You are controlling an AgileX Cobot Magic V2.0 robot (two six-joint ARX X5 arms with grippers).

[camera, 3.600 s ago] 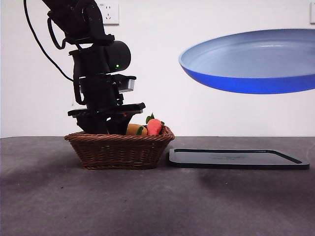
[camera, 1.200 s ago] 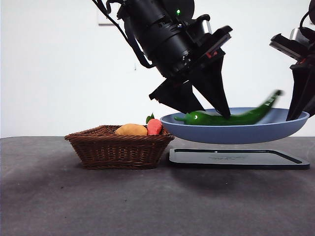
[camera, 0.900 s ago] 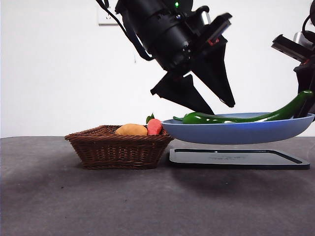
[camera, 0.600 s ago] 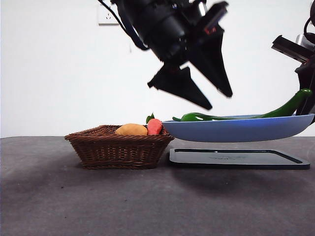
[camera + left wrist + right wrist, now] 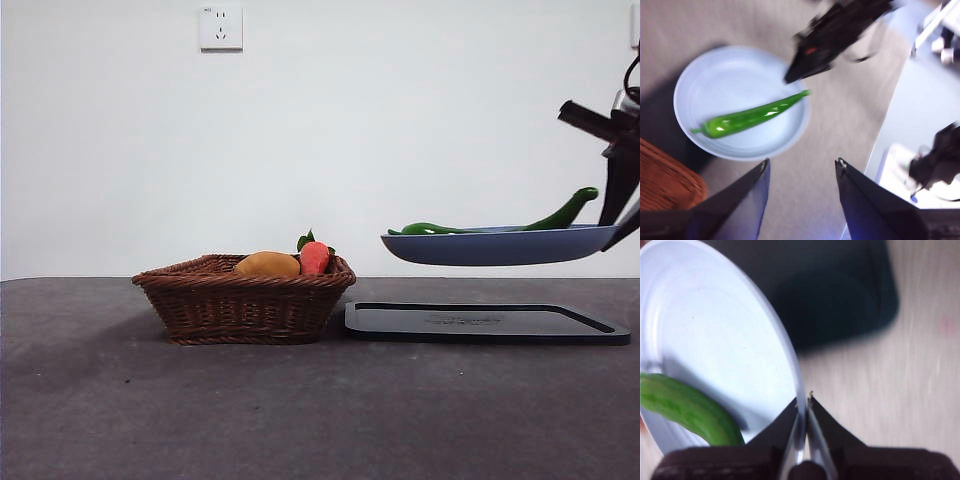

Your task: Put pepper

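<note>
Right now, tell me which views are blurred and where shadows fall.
Front view: sharp, soft shadow under the plate on the tray. Left wrist view: smeared; pepper still readable. Right wrist view: background soft; right gripper sharp on the rim.

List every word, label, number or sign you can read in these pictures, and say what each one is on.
No text can be read.
Tray: a faint mark on its near edge, too small and dim to read.
Wall socket: tiny marks at its top, not legible.
Plate, pepper, basket: no print visible.
Right gripper, shut on the plate's rim: a small red patch on it in the left wrist view, too blurred to read.
</note>
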